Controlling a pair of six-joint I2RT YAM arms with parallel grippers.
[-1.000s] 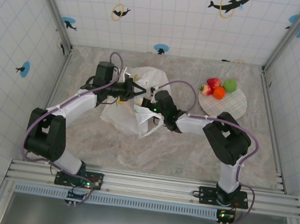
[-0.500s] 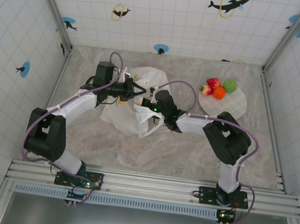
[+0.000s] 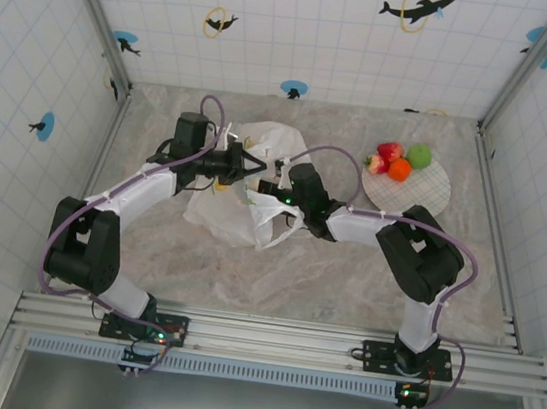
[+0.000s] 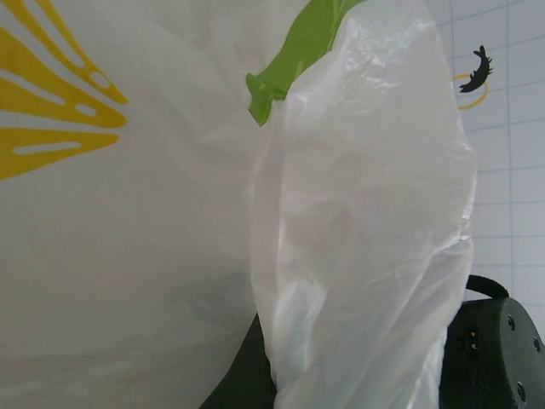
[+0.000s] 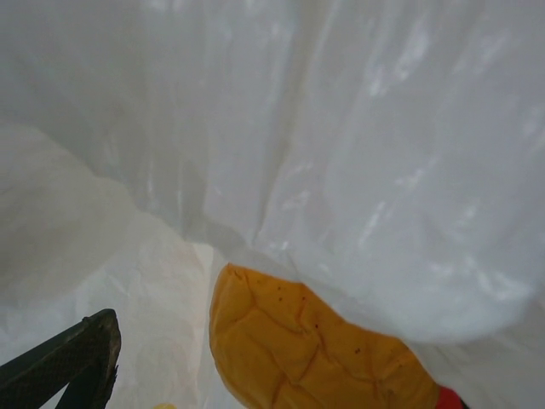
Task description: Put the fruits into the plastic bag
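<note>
Right gripper: down in the mouth of the plastic bag, jaws spread, nothing pinched. Its wrist view has one finger far off to the left, with a clear gap between it and an orange fruit lying loose against the bag's inner wall.
Left gripper: clamped tight on the bag's rim at the far side of the opening, holding it up. In its wrist view the bunched film rises straight out of the jaws.
Bag: slumped on the table, centre-left, between the two arms.
In the bag: that orange fruit for certain. A red edge sits at its lower right, can't tell what. The film hides anything else.
On the checked plate: four pieces, red apple, strawberry, green apple, orange. They are bunched at the plate's far-left rim, well apart from the bag, off to its right.
Progress: part done, my read. This drop looks finished: fruit free, jaws clear of it.
Left to do: four more pick-and-drop runs for the right arm, with the left holding the mouth up throughout.
Watch: thin film close around the right fingers, could snag on the way out.
</note>
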